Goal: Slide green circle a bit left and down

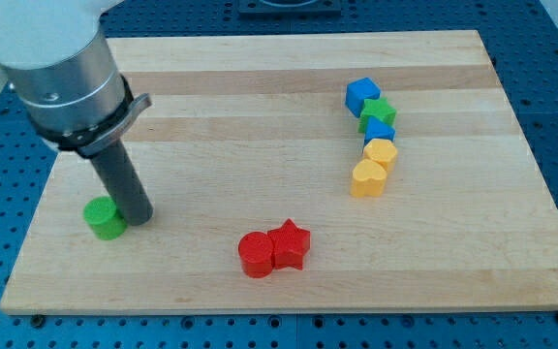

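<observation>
The wooden board holds, at the view's right, a curved row of blocks: a blue cube, a green star, a blue block and a yellow hexagon and a yellow heart, while near the bottom middle a red circle touches a red star. The green circle sits at the view's lower left, and my tip, a plain rod that has no jaws and holds nothing, stands just at its right side, seemingly touching. I judge the circle light, stiff and easy to slip sideways off a round rod, so the push should meet its upper right edge, in line with its centre.
</observation>
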